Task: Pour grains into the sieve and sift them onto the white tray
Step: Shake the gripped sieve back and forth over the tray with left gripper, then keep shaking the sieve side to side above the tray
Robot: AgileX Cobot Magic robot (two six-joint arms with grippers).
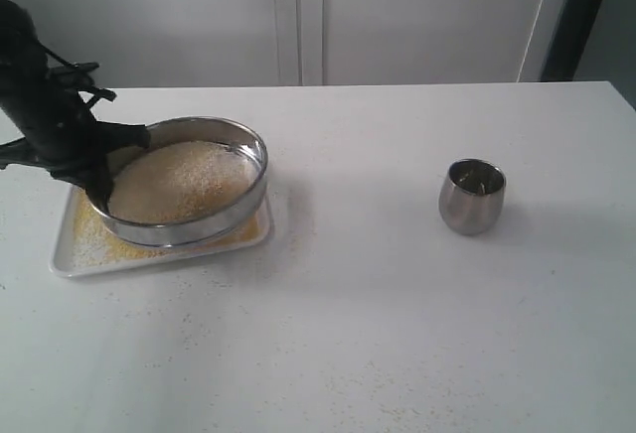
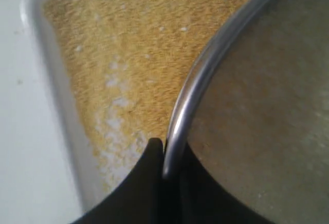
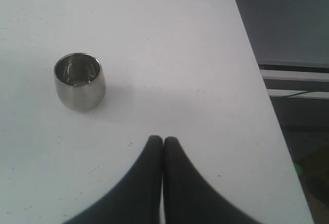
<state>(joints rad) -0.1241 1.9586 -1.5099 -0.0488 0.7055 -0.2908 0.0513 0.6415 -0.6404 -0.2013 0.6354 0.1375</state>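
Since the grains are tiny loose granules, coarse pale whitish ones heaped on the mesh and fine yellow-orange ones spread below, they should run like dry sand: light, not graspable, movable only by their container.

Location: pale fraction lies in the wide, shallow round stainless-steel sieve, which appears slightly tilted over the flat rectangular white tray near the left edge of the white desk. Cannot tell whether the sieve's low side touches the tray.

Handling estimate: sieve stiff, smooth and probably slippery on its thin wall; load modest. Best hold is a pinch across the rim, well seated. Mesh looks delicate, so avoid it.

Left pincer: clamped on the sieve's rim at the side toward the left edge, one black finger inside, one outside.

View differences: the left wrist view shows the yellow layer covering the tray floor, with pale patches; the exterior view shows only a strip of it. Stray granules toward the desk's near edge show in the exterior and right wrist views. Right pincer appears only in the right wrist view: fingers pressed together, holding nothing, above the desk near its right edge, apart from the small rounded steel cup, which stands upright with no grains visible inside.
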